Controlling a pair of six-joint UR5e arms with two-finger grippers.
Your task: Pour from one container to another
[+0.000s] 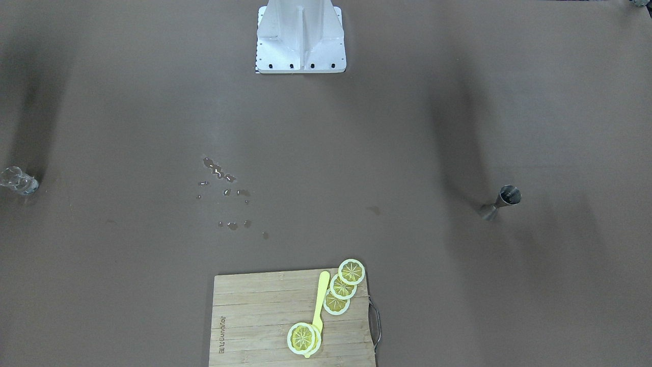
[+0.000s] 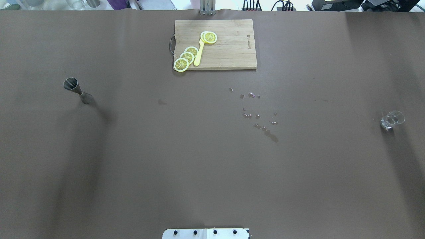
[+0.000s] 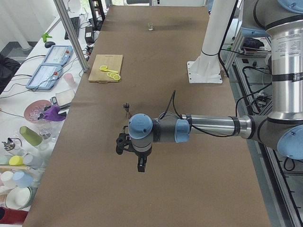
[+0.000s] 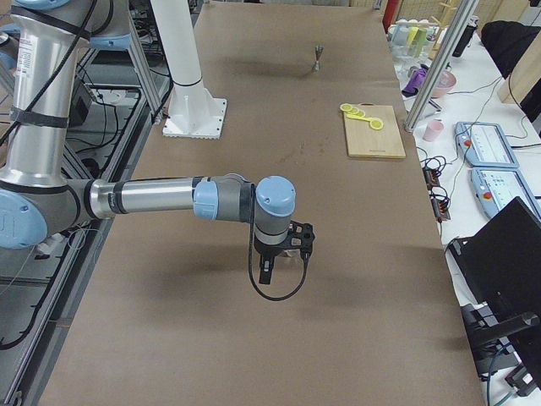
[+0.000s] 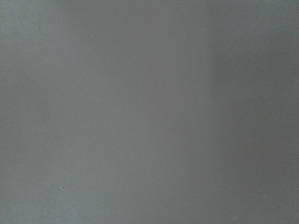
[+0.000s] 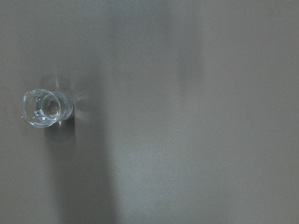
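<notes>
A steel jigger (image 2: 77, 90) stands upright on the brown table at the robot's left, also seen in the front view (image 1: 501, 201). A small clear glass (image 2: 391, 119) stands at the far right and shows at the left of the right wrist view (image 6: 46, 108). My left gripper (image 3: 123, 144) hangs above the table short of the jigger (image 3: 126, 108), seen only from the side, so I cannot tell its state. My right gripper (image 4: 297, 240) hovers over the glass's area, likewise seen only from the side. The left wrist view shows bare table.
A wooden cutting board (image 2: 232, 49) with lemon slices (image 2: 186, 58) and a yellow utensil (image 2: 198, 54) lies at the far middle. Spilled droplets (image 2: 259, 114) dot the table right of centre. The robot's white base (image 1: 300, 38) stands at the near edge.
</notes>
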